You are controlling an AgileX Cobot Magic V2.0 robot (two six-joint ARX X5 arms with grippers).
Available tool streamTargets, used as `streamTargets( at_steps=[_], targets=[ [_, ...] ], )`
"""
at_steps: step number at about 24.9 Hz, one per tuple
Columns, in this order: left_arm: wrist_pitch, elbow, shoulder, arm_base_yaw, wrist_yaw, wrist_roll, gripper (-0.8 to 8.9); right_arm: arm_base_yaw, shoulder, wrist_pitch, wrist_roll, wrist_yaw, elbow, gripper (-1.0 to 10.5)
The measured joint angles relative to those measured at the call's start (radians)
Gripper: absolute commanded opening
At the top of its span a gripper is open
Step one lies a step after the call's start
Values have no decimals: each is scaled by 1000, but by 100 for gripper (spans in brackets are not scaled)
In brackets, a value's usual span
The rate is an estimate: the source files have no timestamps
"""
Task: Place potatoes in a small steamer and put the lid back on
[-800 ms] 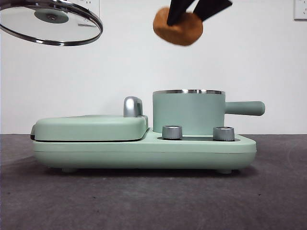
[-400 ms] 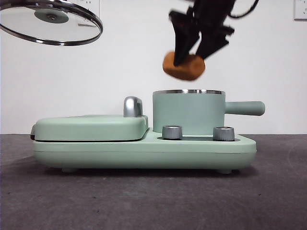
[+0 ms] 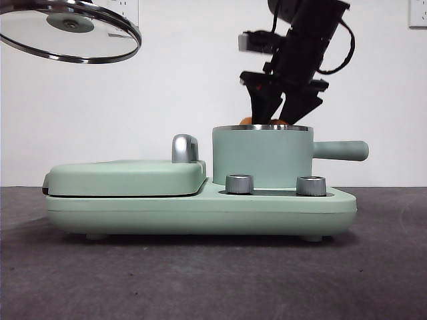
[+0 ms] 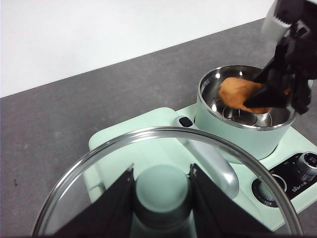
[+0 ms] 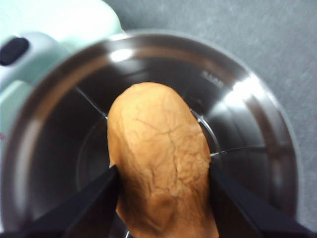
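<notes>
My right gripper (image 3: 275, 117) is shut on the orange-brown potato (image 5: 161, 161) and holds it inside the mouth of the small mint-green steamer (image 3: 262, 155). Only a sliver of the potato (image 3: 248, 121) shows above the steel rim in the front view. The left wrist view shows the potato (image 4: 237, 93) in the steel pot (image 4: 242, 130). My left gripper (image 4: 161, 191) is shut on the green knob of the glass lid (image 3: 70, 30) and holds it high at the upper left, apart from the steamer.
The steamer stands on a mint-green cooker base (image 3: 200, 207) with two silver dials (image 3: 240, 184). A flat griddle cover (image 3: 127, 177) with a chrome handle (image 3: 185, 148) lies left of the pot. The pot's side handle (image 3: 340, 150) points right.
My right gripper has come down with the potato from high above the steamer into its mouth. The lid and left gripper have not moved.
</notes>
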Motion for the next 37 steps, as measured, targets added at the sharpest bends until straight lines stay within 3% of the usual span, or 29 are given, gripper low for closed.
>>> streamTargets(
  at_steps=[5, 8, 16, 23, 26, 31, 37],
  targets=[
    [0, 0, 0, 0, 0, 0, 8, 0, 24, 10, -1, 3, 0, 203],
    [0, 0, 0, 0, 0, 0, 8, 0, 24, 10, -2, 3, 0, 296],
    [-6, 0, 0, 0, 0, 0, 8, 0, 18, 16, 0, -1, 0, 342],
    [-40, 0, 0, 0, 0, 0, 8, 1, -158, -50, 39, -50, -5, 340],
    [-57, 0, 0, 0, 0, 0, 7, 4, -256, -13, 42, -50, -106, 339],
    [-54, 0, 0, 0, 10, 0, 7, 7, -520, 153, 90, -48, -458, 339],
    [-53, 0, 0, 0, 49, 0, 7, 7, -792, 262, 126, -48, -727, 328]
  ],
)
